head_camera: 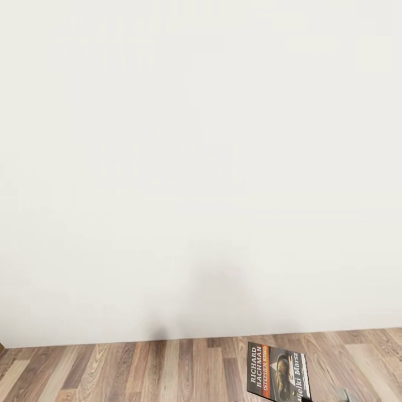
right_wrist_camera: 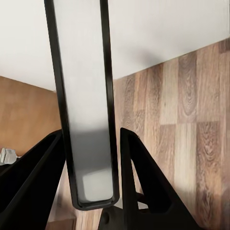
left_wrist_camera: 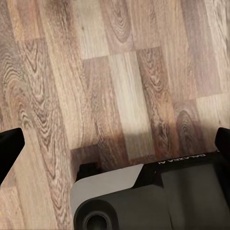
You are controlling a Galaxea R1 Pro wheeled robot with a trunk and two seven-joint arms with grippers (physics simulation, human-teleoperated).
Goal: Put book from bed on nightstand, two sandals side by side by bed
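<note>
The book (head_camera: 276, 371), dark with an orange band and white "RICHARD BACHMAN" lettering, hangs upright above the floor at the lower right of the head view. In the right wrist view its pale page edge (right_wrist_camera: 86, 96) runs between the two black fingers (right_wrist_camera: 139, 163) of my right gripper (right_wrist_camera: 91, 136), which is shut on it. My left gripper (left_wrist_camera: 115, 141) is open over bare floor, with only its black fingertips (left_wrist_camera: 9, 146) showing at the picture's sides. The bed, the nightstand and the sandals are out of view.
A plain white wall (head_camera: 201, 167) stands close ahead, meeting the light-brown plank floor (head_camera: 139, 368). A flat brown surface (right_wrist_camera: 24, 115) lies beside the held book in the right wrist view. My own grey and black base (left_wrist_camera: 143, 196) sits under the left gripper.
</note>
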